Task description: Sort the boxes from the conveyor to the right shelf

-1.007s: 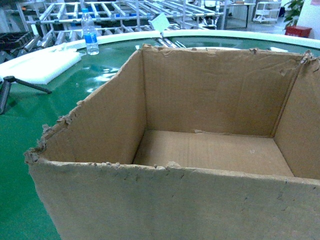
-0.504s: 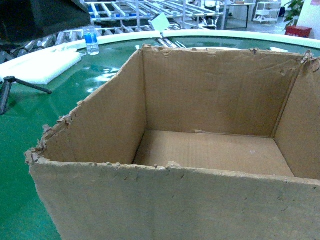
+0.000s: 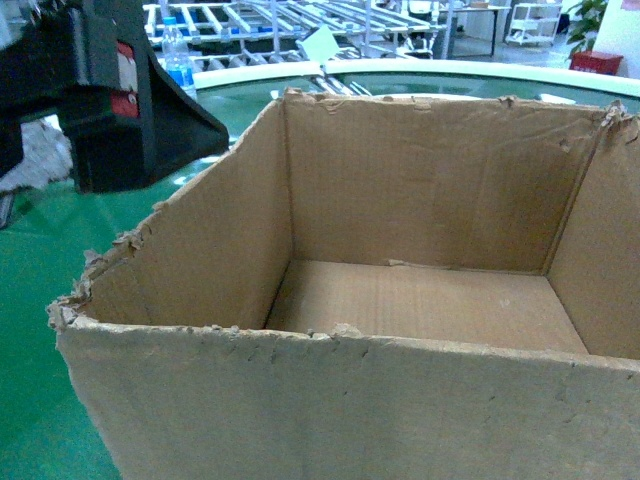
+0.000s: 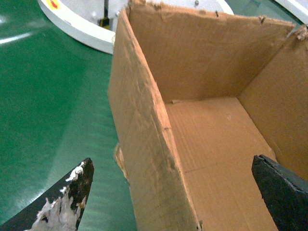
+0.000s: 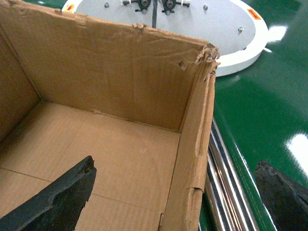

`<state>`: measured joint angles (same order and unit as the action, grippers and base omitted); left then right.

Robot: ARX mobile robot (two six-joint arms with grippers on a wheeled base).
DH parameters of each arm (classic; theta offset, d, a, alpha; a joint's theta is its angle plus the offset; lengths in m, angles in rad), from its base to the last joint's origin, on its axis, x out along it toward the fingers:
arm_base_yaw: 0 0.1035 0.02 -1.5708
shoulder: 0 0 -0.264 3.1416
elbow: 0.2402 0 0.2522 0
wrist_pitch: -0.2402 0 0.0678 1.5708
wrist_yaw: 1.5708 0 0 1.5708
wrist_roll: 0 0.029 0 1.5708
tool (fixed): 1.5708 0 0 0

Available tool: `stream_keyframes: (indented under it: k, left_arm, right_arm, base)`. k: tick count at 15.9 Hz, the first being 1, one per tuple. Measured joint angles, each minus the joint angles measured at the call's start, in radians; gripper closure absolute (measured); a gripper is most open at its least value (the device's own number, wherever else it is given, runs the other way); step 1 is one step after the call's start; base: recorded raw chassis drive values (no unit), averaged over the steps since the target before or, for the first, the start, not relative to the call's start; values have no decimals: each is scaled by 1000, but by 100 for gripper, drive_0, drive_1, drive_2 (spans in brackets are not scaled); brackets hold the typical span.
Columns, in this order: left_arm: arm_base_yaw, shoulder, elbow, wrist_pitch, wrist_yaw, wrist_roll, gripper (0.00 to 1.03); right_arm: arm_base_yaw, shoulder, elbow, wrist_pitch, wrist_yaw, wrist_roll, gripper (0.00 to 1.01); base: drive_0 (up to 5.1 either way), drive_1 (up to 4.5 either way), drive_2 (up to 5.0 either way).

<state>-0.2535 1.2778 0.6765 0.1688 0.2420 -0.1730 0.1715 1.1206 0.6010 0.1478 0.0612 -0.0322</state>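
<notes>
- The cardboard box [image 3: 400, 300] fills the near part of the head view, standing open-topped on the green conveyor belt [image 3: 40, 330]; its top rim is ragged and torn, and its inside holds nothing but bare brown floor.
- At the box's left wall, the left gripper [image 4: 173, 192] is spread wide: one black finger [image 4: 72, 192], its tip scuffed white, hangs outside over the belt, and the other sits over the box floor, so the wall runs between them without either touching it.
- At the box's right wall, the right gripper [image 5: 183, 192] is likewise released and straddling: one finger [image 5: 57, 197] over the box floor, the other outside over the belt, just beyond a shiny metal rail [image 5: 224, 187] lying along the wall's base.
- Up on the left in the head view, the black body of the left arm [image 3: 110, 90] looms above the belt near the box's far-left corner.
- Farther off, a water bottle [image 3: 180, 60] stands near the belt's white rim [image 3: 450, 68].
- Beyond the rim stand steel racks with roller rails [image 3: 270, 20].
</notes>
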Motion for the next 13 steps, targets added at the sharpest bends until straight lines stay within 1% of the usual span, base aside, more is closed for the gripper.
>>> stream_keyframes:
  k: [2, 4, 5, 6, 7, 8, 9, 11, 12, 13]
  left_arm:
    - [-2, 18, -6, -6, 21, -4, 5]
    - [-13, 58, -10, -36, 21, -1, 5]
    - [-16, 77, -10, -58, -6, 16, 5]
    - [-19, 96, -16, -82, -61, 14, 5]
    - [-19, 98, -23, -82, -88, 13, 5]
    - [-22, 98, -27, -93, -108, 13, 5]
    - [-23, 98, -29, -94, -113, 13, 8]
    - [-26, 98, -29, -96, -108, 2, 22]
    - [-32, 98, -29, -96, -103, -6, 33]
    - [-34, 97, -29, -97, -103, -8, 40]
  right_arm:
    - [5, 25, -2, 4, 19, 10, 3]
    - [13, 69, -16, 22, 36, 16, 3]
    - [4, 100, -29, 34, 48, 17, 3]
    - [0, 100, -40, 48, 57, 17, 3]
    - [6, 95, -46, 51, 62, 18, 12]
    - [13, 87, -53, 54, 65, 20, 24]
    - [13, 81, -56, 55, 65, 25, 34]
    - [20, 80, -60, 59, 71, 33, 48]
    - [26, 79, -62, 64, 76, 36, 59]
    - [32, 80, -62, 66, 78, 39, 67]
  base:
    - [0, 0, 0]
    - [0, 0, 0]
    - [0, 0, 0]
    - [0, 0, 0]
    - [0, 0, 0]
    - [0, 0, 0]
    - [0, 0, 0]
    - [0, 0, 0]
    - [0, 0, 0]
    - [0, 0, 0]
